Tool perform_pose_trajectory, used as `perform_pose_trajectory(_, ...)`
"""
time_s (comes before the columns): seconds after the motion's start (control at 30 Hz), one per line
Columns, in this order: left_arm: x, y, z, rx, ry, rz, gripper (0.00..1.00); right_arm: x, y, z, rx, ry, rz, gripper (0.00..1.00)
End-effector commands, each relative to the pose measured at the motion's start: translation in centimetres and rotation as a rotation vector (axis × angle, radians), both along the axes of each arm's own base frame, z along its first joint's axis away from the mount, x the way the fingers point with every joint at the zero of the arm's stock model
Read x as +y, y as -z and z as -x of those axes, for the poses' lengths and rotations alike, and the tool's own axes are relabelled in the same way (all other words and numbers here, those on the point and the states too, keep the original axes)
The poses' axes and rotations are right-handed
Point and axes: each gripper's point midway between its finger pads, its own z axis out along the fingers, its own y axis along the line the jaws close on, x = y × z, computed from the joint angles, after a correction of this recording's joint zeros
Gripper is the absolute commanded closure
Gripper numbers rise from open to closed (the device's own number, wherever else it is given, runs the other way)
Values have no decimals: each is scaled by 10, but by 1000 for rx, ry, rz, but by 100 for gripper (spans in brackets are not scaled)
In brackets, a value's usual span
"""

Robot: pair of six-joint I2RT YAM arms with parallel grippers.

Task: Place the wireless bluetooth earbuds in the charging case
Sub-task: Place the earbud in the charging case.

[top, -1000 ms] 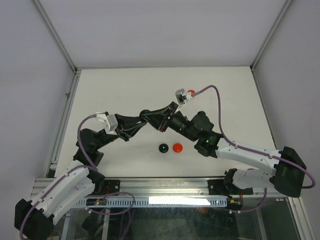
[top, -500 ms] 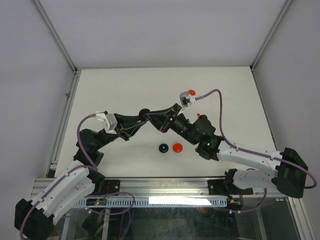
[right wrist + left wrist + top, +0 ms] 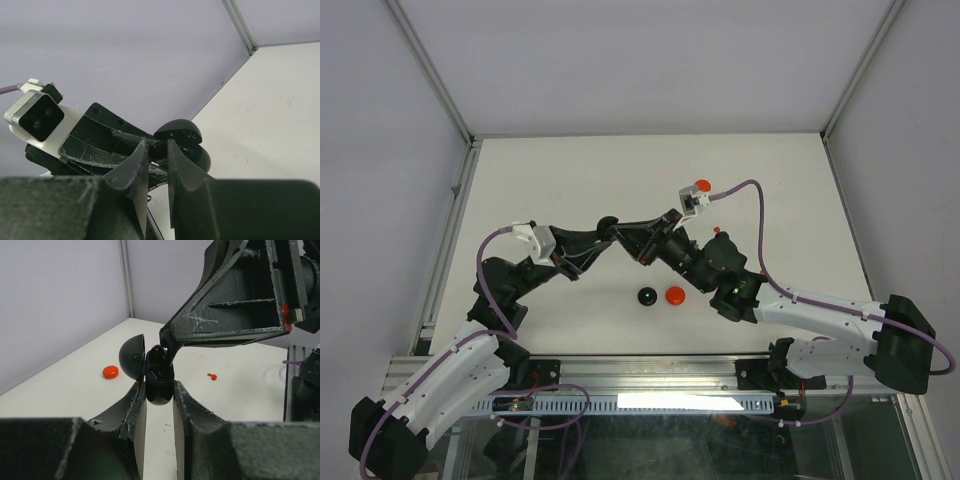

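- Top external view: both arms meet over the middle of the white table. The left gripper reaches in from 9 o'clock and the right gripper from 4 o'clock.
- Left gripper: its fingers are clamped on the charging case, one on each side. The case is black and rounded and is held up off the table.
- Lid: a black dome, swung open toward 10 o'clock of the case in the left wrist view.
- Right gripper: its fingers are pressed together, with the tips at the open mouth of the case, at 12 o'clock of it in the left wrist view. Whether a black earbud sits between the tips cannot be told.
- Red earbud: one tiny piece lies on the table at 3 o'clock of the case, apart from it and just beside the right arm.
- Far red disc: it lies on the table at 2 o'clock of the case, partly hidden by the right arm's wrist camera.
- Black disc and near red disc: they lie side by side at 5 o'clock of the case, with the black one on the 9 o'clock side.
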Motion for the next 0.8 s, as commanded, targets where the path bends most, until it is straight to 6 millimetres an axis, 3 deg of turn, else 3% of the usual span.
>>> perform_pose_trajectory(0.0,11,-27,-2,-97,-58,51,100,-2,2,-7,67,63,29,96)
perform_pose_trajectory(0.77,15,-23,-10,-109,-107,13,100,8,14,-8,196,118,76,96)
